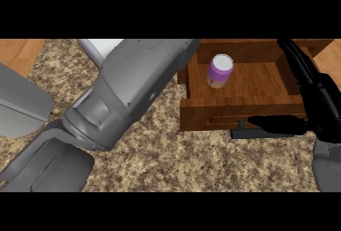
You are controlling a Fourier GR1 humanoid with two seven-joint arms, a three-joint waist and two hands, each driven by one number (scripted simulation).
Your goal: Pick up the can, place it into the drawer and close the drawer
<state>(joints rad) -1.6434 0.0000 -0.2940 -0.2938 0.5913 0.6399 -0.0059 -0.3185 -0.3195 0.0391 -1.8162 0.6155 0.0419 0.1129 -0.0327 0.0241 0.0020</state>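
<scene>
We see a speckled brown rug (166, 153) with wood flooring at the upper left corner, and an open wooden drawer (200, 110) at upper right holding the purple can (220, 71), upright on the drawer floor near its left wall, bare floor to its right. Our right hand (283, 124) is at the drawer front, fingers stretched out over the drawer's right side. Our left forearm (126, 94) crosses the middle, the left hand hidden so we cannot tell its state.
</scene>
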